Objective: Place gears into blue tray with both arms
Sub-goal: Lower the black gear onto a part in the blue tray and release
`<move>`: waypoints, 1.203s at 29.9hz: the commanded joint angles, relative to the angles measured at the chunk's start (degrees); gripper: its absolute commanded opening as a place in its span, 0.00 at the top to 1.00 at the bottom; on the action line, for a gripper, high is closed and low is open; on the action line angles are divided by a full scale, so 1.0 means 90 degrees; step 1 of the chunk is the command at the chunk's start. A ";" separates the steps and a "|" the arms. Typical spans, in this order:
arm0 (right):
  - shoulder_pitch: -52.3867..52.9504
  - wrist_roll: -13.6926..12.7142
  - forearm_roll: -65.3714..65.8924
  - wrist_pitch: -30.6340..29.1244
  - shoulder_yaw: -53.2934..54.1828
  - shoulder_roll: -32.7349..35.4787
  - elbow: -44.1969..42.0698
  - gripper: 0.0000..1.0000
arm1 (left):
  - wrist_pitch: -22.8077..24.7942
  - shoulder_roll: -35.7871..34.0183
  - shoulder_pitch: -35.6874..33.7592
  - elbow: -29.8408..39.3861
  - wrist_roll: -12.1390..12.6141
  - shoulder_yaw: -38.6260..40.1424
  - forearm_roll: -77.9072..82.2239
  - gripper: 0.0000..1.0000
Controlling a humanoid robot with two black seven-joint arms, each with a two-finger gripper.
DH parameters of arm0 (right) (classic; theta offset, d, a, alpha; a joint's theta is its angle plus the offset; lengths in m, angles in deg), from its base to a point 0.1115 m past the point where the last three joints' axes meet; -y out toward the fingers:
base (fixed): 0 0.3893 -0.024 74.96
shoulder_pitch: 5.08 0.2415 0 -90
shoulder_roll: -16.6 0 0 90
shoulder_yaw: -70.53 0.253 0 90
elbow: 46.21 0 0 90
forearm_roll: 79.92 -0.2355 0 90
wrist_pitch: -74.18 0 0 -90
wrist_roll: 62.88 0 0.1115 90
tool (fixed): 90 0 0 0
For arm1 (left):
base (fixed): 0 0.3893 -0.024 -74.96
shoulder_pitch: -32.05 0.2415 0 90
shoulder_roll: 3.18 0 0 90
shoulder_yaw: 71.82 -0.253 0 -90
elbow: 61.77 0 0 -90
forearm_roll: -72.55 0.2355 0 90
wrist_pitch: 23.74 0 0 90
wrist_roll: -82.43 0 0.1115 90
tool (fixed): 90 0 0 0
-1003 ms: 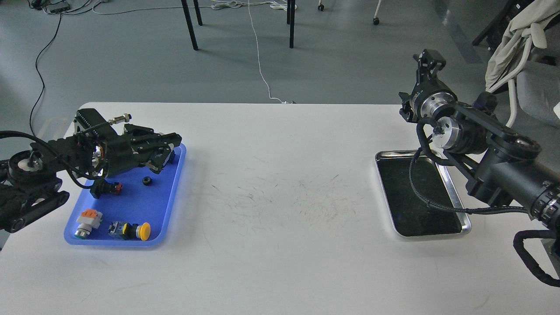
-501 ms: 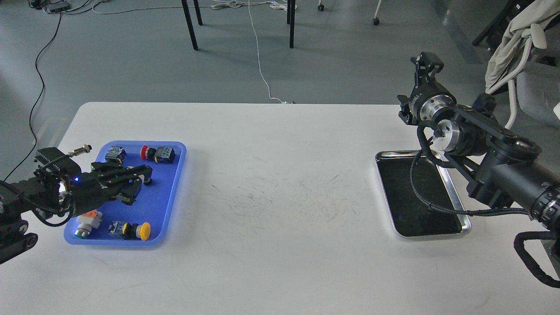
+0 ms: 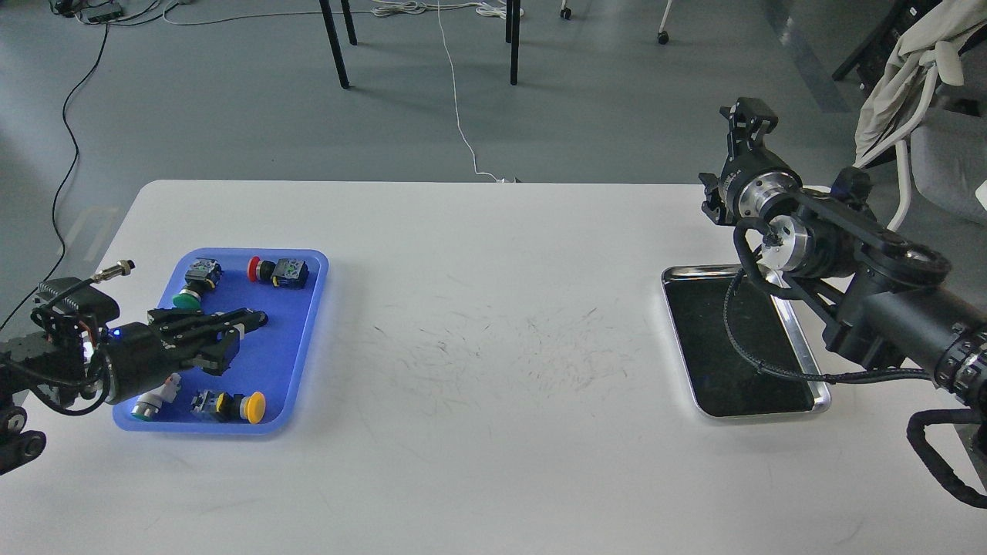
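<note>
Two trays lie on the white table [image 3: 478,432], and everything below is placed against the blue tray [image 3: 297,362] at the left side. Nearest in that tray, by its front rim, sits a yellow-capped switch [image 3: 231,405], with a white and green switch [image 3: 154,397] beside it toward the left corner. Just behind them the left gripper [image 3: 250,320] reaches in low over the tray floor from the left — its fingers lie close alongside each other, but whether they are closed on anything I cannot tell. No gear can be made out in the tray; the dark fingers cover the middle of it. Farther back stand a green-capped switch [image 3: 189,289] and, at the tray's rear rim, a red-capped switch [image 3: 277,271]. Well apart to the right lies the silver tray [image 3: 810,362], its dark inside bare. Beyond its far edge the right gripper [image 3: 749,122] is raised high, pointing away — its jaws spread wide open.
</note>
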 commanded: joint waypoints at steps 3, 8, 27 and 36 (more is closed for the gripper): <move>0.0002 -0.0003 -0.0008 0.0001 -0.0010 0.0000 0.0015 0.03 | 0.0344 0.0008 0.0040 0.0079 -0.0001 0.0021 -0.0668 0.89; 0.0002 -0.0013 0.0001 0.0010 -0.0010 0.0000 0.0034 0.03 | 0.0530 0.0087 0.0166 -0.0115 -0.0001 0.0001 -0.0815 0.88; 0.0031 -0.0022 0.0001 0.0010 -0.0010 -0.0010 0.0024 0.03 | 0.0550 0.0350 0.0460 -0.0566 -0.0001 -0.0048 -0.0815 0.80; 0.0022 -0.0022 0.0001 0.0010 -0.0010 -0.0010 0.0034 0.03 | 0.0550 0.0467 0.0450 -0.0546 -0.0001 -0.0009 -0.0805 0.79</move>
